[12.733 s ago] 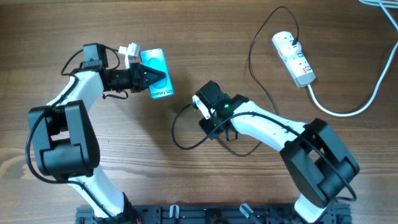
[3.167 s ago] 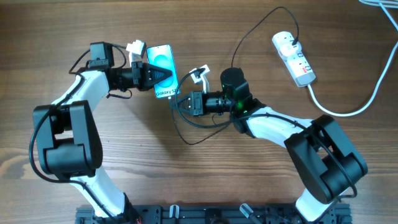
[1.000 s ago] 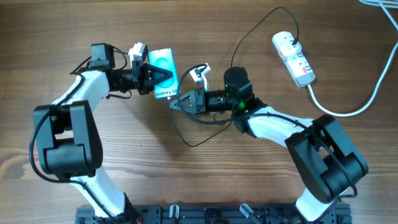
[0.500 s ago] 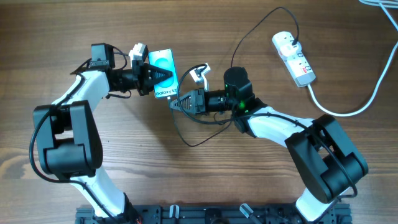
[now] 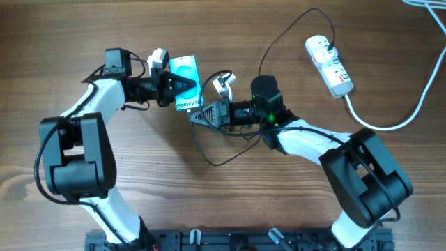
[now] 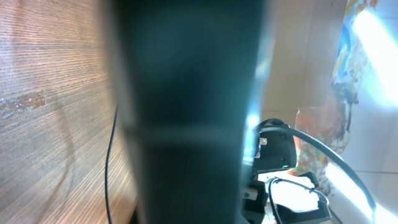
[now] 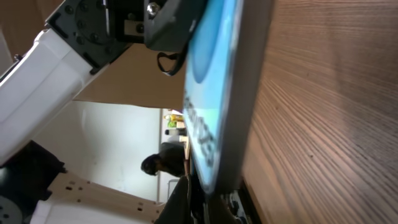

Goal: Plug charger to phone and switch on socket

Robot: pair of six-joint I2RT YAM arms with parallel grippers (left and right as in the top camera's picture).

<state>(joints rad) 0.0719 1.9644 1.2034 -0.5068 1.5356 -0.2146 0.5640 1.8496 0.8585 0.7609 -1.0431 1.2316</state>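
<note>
Now left end effector [image 5: 169,85], gripping phone [image 5: 187,68], sits nearer right end effector [image 5: 197,116] pinching charger [image 5: 213,162].

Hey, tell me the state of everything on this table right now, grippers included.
phone: screen lit, clamped in left gripper.
left gripper: shut on phone.
right gripper: shut on charger, at the phone's end.
charger: plugged into socket; phone end unclear.
socket: switch position too small to tell.

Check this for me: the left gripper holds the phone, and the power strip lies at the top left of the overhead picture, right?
No. The left gripper does hold the phone, but the power strip lies at the top right, as the overhead view shows.
</note>
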